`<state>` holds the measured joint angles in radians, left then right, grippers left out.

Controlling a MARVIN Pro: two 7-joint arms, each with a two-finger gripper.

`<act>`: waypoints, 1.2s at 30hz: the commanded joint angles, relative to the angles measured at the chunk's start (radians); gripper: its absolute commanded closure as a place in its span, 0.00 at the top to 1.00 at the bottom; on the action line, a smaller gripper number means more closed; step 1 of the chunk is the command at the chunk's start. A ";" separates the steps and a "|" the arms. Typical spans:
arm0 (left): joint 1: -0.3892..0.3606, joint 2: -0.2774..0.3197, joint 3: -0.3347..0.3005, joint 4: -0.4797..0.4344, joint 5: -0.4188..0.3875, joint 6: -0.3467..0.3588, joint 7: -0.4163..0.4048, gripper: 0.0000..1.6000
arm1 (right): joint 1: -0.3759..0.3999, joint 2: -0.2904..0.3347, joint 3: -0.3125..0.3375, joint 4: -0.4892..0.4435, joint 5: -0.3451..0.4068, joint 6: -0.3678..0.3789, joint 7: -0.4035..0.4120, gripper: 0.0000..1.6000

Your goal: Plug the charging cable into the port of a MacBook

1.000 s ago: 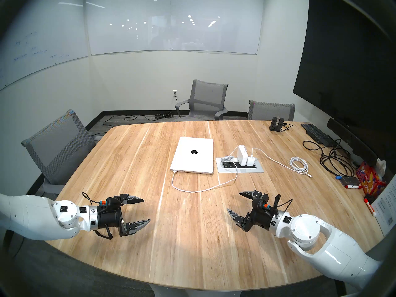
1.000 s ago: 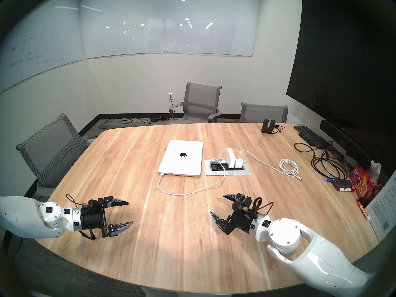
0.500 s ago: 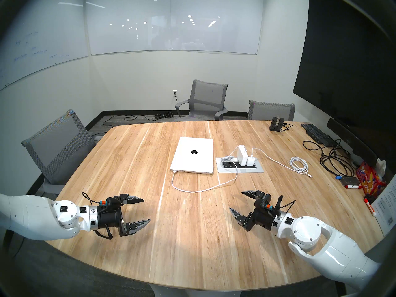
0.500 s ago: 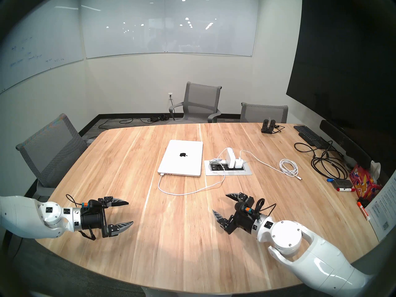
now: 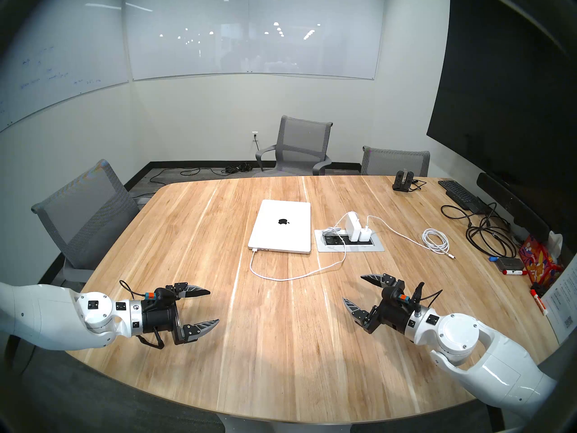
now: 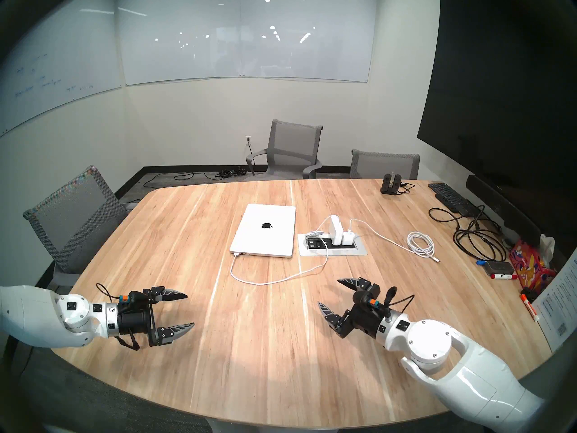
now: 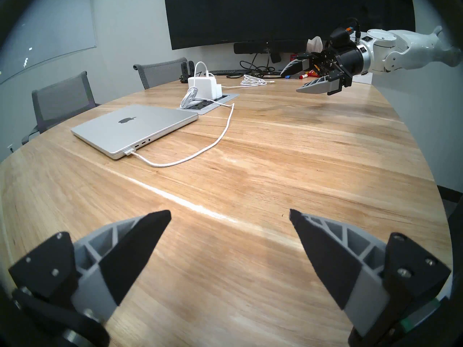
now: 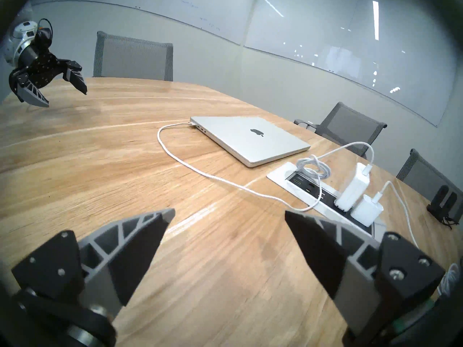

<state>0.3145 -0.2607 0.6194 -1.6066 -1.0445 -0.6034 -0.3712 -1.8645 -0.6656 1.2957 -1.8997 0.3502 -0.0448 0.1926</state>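
The charging cable is seated in the MacBook; both the left gripper and the right gripper are held wide open, empty, above the desk.

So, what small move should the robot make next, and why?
Probably only a small retreat of the right gripper toward its own side. The charging cable appears already seated: its connector sits against the MacBook edge. Both the right gripper and the left gripper are open, empty and apart from the cable, so nothing calls for a grasp.
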 commanded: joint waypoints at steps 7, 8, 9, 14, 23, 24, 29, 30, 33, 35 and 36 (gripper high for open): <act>-0.008 -0.001 -0.007 0.000 0.000 -0.002 0.001 1.00 | -0.029 0.037 0.047 -0.042 0.020 -0.029 0.010 1.00; -0.008 -0.001 -0.007 0.000 0.000 -0.002 0.001 1.00 | -0.030 0.036 0.048 -0.042 0.020 -0.029 0.011 1.00; -0.008 -0.001 -0.007 0.000 0.000 -0.002 0.001 1.00 | -0.030 0.036 0.049 -0.042 0.020 -0.029 0.011 1.00; -0.008 -0.001 -0.007 0.000 0.000 -0.002 0.001 1.00 | -0.031 0.035 0.051 -0.042 0.019 -0.028 0.013 1.00; -0.008 -0.001 -0.007 0.000 0.000 -0.002 0.001 1.00 | -0.033 0.033 0.054 -0.042 0.019 -0.028 0.015 1.00; -0.008 -0.001 -0.007 0.000 0.000 -0.002 0.001 1.00 | -0.033 0.033 0.054 -0.042 0.018 -0.028 0.015 1.00; -0.008 -0.001 -0.007 0.000 0.000 -0.002 0.001 1.00 | -0.033 0.032 0.054 -0.042 0.018 -0.028 0.016 1.00; -0.008 -0.001 -0.007 0.000 0.000 -0.002 0.001 1.00 | -0.033 0.032 0.054 -0.042 0.018 -0.028 0.016 1.00; -0.008 -0.001 -0.007 0.000 0.000 -0.002 0.001 1.00 | -0.033 0.032 0.054 -0.042 0.018 -0.028 0.016 1.00; -0.008 -0.001 -0.007 0.000 0.000 -0.002 0.001 1.00 | -0.033 0.032 0.054 -0.042 0.018 -0.028 0.016 1.00; -0.008 -0.001 -0.007 0.000 0.000 -0.002 0.001 1.00 | -0.033 0.032 0.054 -0.042 0.018 -0.028 0.016 1.00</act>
<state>0.3145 -0.2607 0.6194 -1.6066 -1.0445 -0.6034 -0.3712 -1.9030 -0.6332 1.3418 -1.9245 0.3693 -0.0623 0.2113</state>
